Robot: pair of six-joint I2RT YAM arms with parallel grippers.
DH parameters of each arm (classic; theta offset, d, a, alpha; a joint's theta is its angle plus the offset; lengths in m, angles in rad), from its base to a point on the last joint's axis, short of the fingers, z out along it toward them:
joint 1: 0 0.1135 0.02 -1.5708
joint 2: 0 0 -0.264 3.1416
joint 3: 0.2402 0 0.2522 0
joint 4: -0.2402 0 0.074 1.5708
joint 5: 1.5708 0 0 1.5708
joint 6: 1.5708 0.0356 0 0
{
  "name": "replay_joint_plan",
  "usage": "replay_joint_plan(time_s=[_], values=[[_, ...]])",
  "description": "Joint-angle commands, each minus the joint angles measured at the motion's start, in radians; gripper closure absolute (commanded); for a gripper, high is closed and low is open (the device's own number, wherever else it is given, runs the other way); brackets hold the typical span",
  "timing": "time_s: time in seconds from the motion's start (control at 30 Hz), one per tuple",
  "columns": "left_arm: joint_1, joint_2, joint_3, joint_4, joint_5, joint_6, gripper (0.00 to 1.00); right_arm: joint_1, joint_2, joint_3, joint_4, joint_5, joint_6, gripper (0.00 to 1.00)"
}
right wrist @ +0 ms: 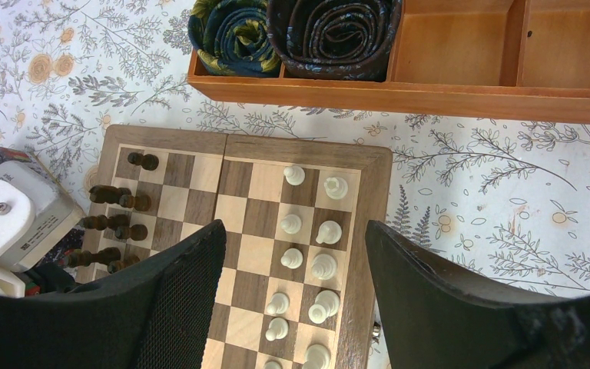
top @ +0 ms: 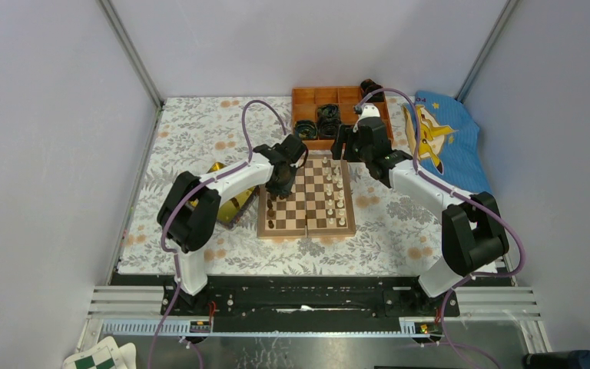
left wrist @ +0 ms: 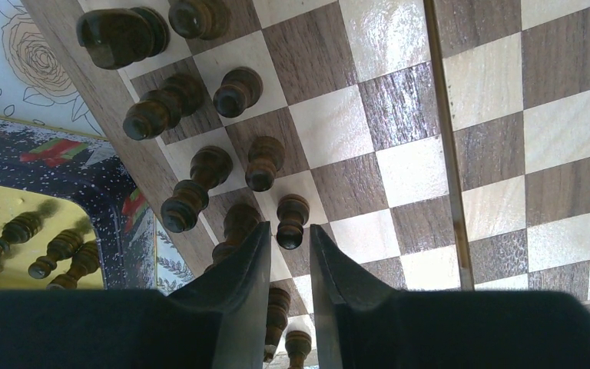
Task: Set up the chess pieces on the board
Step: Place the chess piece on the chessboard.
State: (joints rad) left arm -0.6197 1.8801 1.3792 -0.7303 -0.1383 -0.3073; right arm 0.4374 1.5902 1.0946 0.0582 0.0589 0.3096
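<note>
The board point(top: 307, 198) lies mid-table between both arms. Dark chess pieces point(left wrist: 200, 173) stand in two rows along its left edge, and cream pieces point(right wrist: 324, 265) stand in two rows along its right edge. My left gripper point(left wrist: 290, 227) hangs low over the dark rows, its jaws slightly open. A dark pawn point(left wrist: 293, 215) stands upright on a square at its fingertips, with a thin gap on each side. Several more dark pieces point(left wrist: 17, 231) lie in the gold tray point(left wrist: 0, 200). My right gripper point(right wrist: 293, 227) hovers high over the cream rows, wide open and empty.
The gold tray point(top: 230, 201) sits just left of the board, under the left arm. An orange compartmented box point(right wrist: 445, 81) with dark rolled cloths point(right wrist: 330, 31) stands behind the board. A blue printed cloth point(top: 439, 138) lies at the back right.
</note>
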Motion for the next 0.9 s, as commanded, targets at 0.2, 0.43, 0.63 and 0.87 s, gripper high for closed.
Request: replay_joint_plan(time_s=[0.2, 0.43, 0.63, 0.87], values=[[-0.006, -0.054, 0.063, -0.040, -0.002, -0.009, 0.68, -0.007, -0.018, 0.002, 0.040, -0.014, -0.004, 0.26], [-0.044, -0.146, 0.123, -0.087, -0.030, -0.047, 0.68, -0.007, -0.025, 0.001, 0.038, -0.015, -0.004, 0.26], [0.000, -0.261, 0.061, -0.082, -0.164, -0.096, 0.63, -0.007, -0.031, 0.002, 0.039, -0.025, -0.004, 0.25], [0.188, -0.358, -0.107, 0.024, -0.091, -0.166, 0.59, -0.006, -0.041, -0.001, 0.040, -0.042, -0.003, 0.25]])
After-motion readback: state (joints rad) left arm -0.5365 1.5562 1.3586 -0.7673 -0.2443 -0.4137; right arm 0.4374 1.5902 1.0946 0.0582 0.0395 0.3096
